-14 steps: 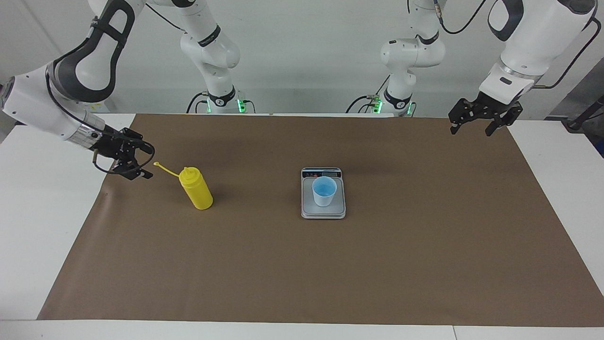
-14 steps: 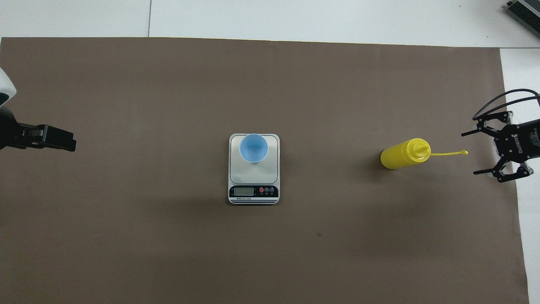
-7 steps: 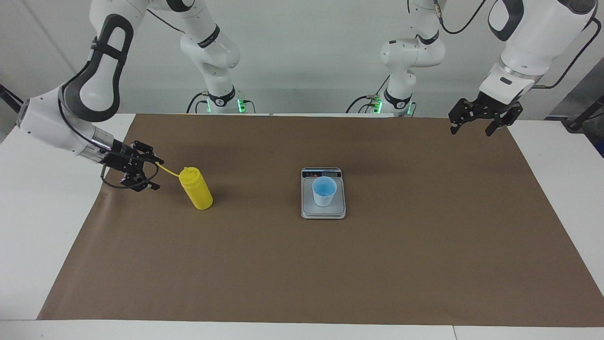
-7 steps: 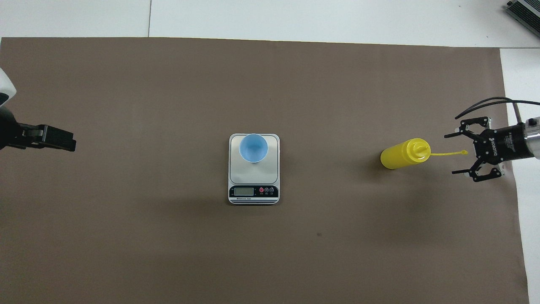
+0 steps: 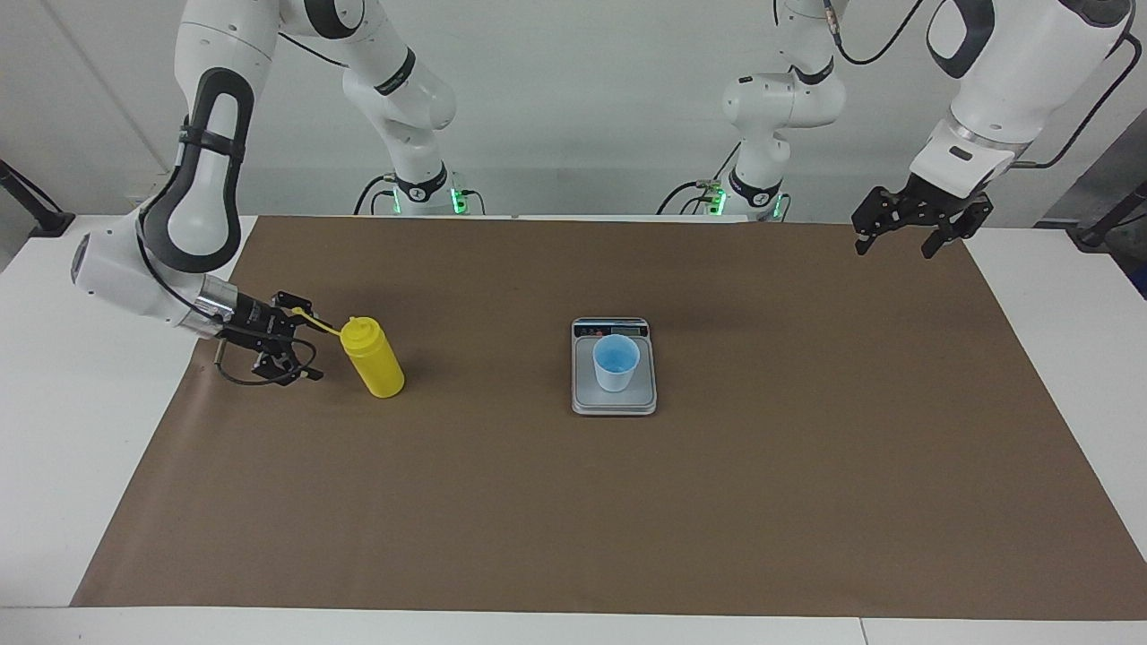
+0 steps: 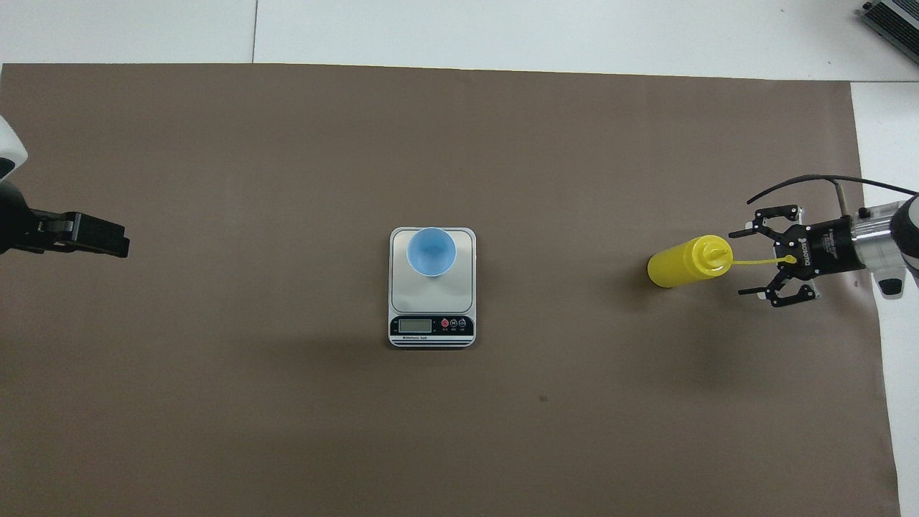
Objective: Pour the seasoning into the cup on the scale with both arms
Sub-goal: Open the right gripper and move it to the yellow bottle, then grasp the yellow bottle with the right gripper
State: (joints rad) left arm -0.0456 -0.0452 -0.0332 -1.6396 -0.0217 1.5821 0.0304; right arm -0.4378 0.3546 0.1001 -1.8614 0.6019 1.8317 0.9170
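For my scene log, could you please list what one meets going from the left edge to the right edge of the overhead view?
left gripper → scale bearing the cup → seasoning bottle → right gripper, open.

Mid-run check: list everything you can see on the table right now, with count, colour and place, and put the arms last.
Seasoning bottle: 1, bright yellow, upright on the paper toward the right arm's end, cap strap sticking out toward the right gripper.
Cup: 1, pale blue, upright on the scale's plate.
Scale: 1, silver-grey, mid-table, display edge nearest the robots.
Paper sheet: 1, brown, covering most of the table.
Table: 1, white, showing around the paper.
Right gripper: 1, black, open, low beside the bottle, fingers either side of the strap's tip.
Left gripper: 1, black, open, waiting raised over the paper's edge at its own end.
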